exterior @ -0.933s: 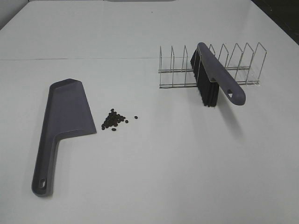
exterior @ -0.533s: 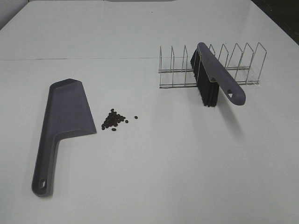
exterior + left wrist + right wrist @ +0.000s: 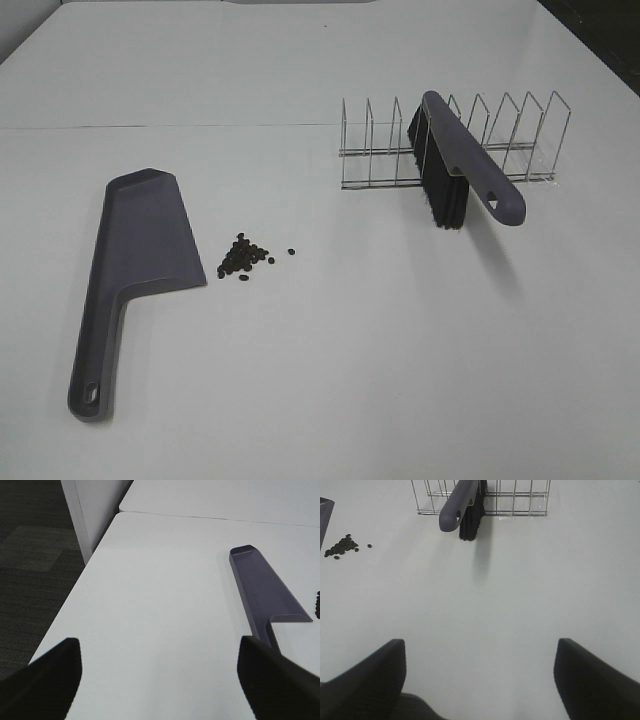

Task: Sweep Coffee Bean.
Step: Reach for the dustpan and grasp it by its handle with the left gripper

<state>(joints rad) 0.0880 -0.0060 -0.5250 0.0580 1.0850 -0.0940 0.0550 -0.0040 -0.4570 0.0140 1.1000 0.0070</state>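
Observation:
A small cluster of dark coffee beans point(image 3: 243, 259) lies on the white table, just right of the purple-grey dustpan point(image 3: 135, 260), which lies flat with its handle toward the front. One bean point(image 3: 291, 251) lies a little apart to the right. The purple brush point(image 3: 460, 170) leans in the wire rack point(image 3: 450, 140), black bristles down, handle toward the front. Neither arm appears in the high view. The left gripper point(image 3: 160, 680) is open over bare table, the dustpan point(image 3: 265, 595) ahead of it. The right gripper point(image 3: 480, 677) is open, well short of the brush point(image 3: 462, 505) and beans point(image 3: 341, 546).
A seam runs across the table point(image 3: 330, 340) behind the dustpan and rack. In the left wrist view the table's edge point(image 3: 75, 585) drops to dark carpet point(image 3: 35, 555), with a white panel beyond.

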